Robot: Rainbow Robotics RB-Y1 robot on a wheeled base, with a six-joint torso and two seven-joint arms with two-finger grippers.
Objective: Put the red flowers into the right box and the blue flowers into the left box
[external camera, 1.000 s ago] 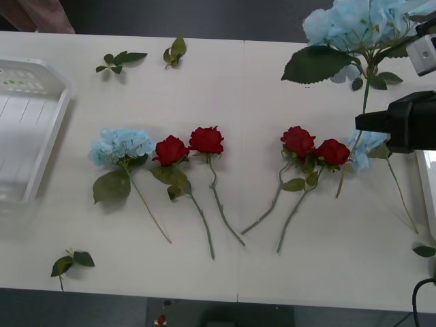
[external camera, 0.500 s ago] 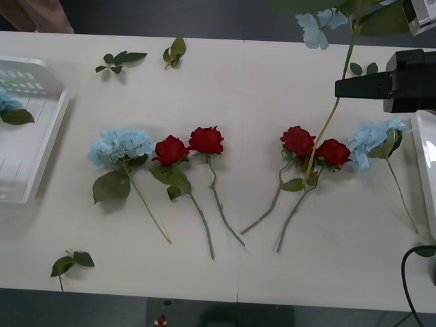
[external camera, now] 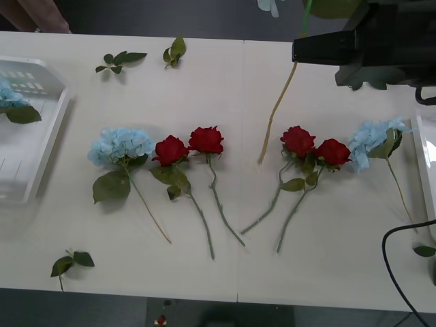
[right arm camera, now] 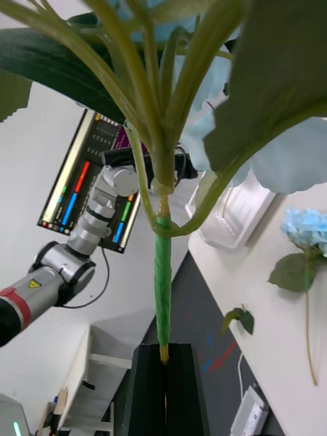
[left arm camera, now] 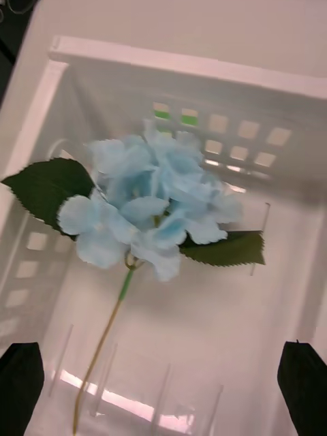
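Observation:
My right gripper (right arm camera: 163, 364) is shut on the green stem of a blue flower (right arm camera: 286, 157). The right arm (external camera: 381, 41) holds it high over the table's far right, and the stem (external camera: 276, 109) hangs down with its tip just left of the right pair of red flowers (external camera: 298, 141), (external camera: 332, 151). Two more red flowers (external camera: 170, 150), (external camera: 206, 139) lie left of centre. Blue flowers (external camera: 121, 144), (external camera: 371, 139) lie at either end of the row. My left gripper (left arm camera: 160, 354) is open above a blue flower (left arm camera: 150, 197) lying in the left box (external camera: 41, 157). The right box (external camera: 428, 170) shows at the right edge.
Loose leaf sprigs lie at the back (external camera: 119, 60), (external camera: 175, 51), at the front left (external camera: 71, 262) and at the right edge (external camera: 424, 251). A black cable (external camera: 392, 266) loops over the front right corner. The white table (external camera: 225, 75) ends close in front.
A blue flower has come to lie in the left box, which was bare a second ago. The right arm has risen and moved left, carrying its blue flower so the stem swings left.

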